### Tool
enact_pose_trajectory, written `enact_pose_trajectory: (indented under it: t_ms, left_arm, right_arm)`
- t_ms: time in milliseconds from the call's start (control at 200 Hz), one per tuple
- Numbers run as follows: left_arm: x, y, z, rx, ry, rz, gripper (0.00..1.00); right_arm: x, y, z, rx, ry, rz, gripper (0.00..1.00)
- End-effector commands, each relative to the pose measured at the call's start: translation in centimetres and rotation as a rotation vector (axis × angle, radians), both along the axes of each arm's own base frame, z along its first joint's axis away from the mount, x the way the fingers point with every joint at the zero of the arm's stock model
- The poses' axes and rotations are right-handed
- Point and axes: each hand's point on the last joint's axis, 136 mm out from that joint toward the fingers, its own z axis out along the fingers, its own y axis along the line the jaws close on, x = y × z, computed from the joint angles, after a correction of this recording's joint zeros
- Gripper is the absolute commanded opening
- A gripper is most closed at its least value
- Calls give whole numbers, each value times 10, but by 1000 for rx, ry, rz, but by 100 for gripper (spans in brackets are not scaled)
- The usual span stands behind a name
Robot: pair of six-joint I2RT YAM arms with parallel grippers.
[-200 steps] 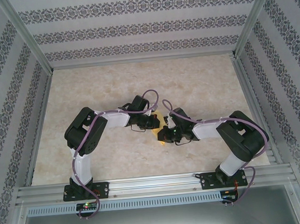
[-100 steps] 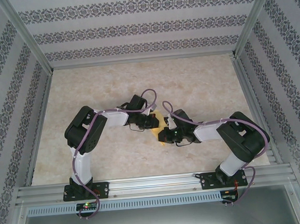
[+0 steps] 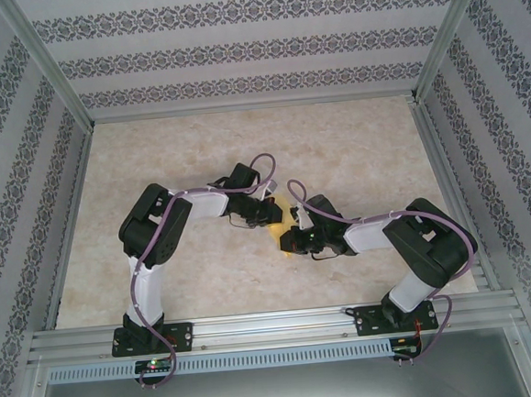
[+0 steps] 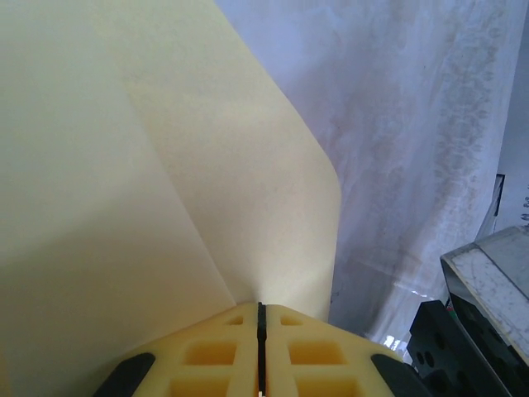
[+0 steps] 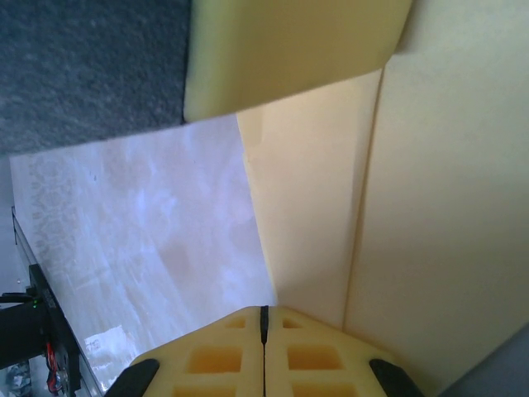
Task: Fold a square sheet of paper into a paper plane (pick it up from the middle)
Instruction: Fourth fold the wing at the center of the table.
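Note:
The square sheet of paper (image 3: 285, 224) is mustard yellow and creased, and it hangs between my two grippers near the middle of the table. In the left wrist view the paper (image 4: 165, 165) rises from the tips of my left gripper (image 4: 259, 304), with a fold line running down to the jaws. My right gripper (image 5: 264, 308) is shut, and the sheet (image 5: 413, 207) comes out of its tips with the left gripper's yellow finger over it at the top. From above, the left gripper (image 3: 274, 212) and the right gripper (image 3: 290, 242) stand close together over the paper.
The pale marbled table (image 3: 354, 155) stretches out behind and to both sides. Aluminium rails (image 3: 266, 325) edge it at the front and patterned walls (image 3: 244, 48) close it in. Part of the right arm (image 4: 488, 314) sits close at the lower right of the left wrist view.
My left gripper has moved a little toward the far side with its part of the paper. The right gripper has hardly moved.

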Motion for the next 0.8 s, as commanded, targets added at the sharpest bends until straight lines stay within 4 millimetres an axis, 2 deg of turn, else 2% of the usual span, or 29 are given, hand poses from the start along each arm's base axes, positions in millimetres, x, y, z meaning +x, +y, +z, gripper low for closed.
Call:
enact_pose_trajectory:
  t_ms: [0, 634, 794]
  left_arm:
    - [47, 40, -29, 146, -70, 155, 11]
    - [79, 41, -29, 178, -87, 165, 11]
    - [90, 42, -23, 172, -98, 176, 11]
  right_arm:
    - [-55, -39, -53, -185, 224, 19, 6]
    - [-63, -45, -56, -222, 233, 34, 5]
    - [-65, -46, -57, -226, 238, 38, 6]
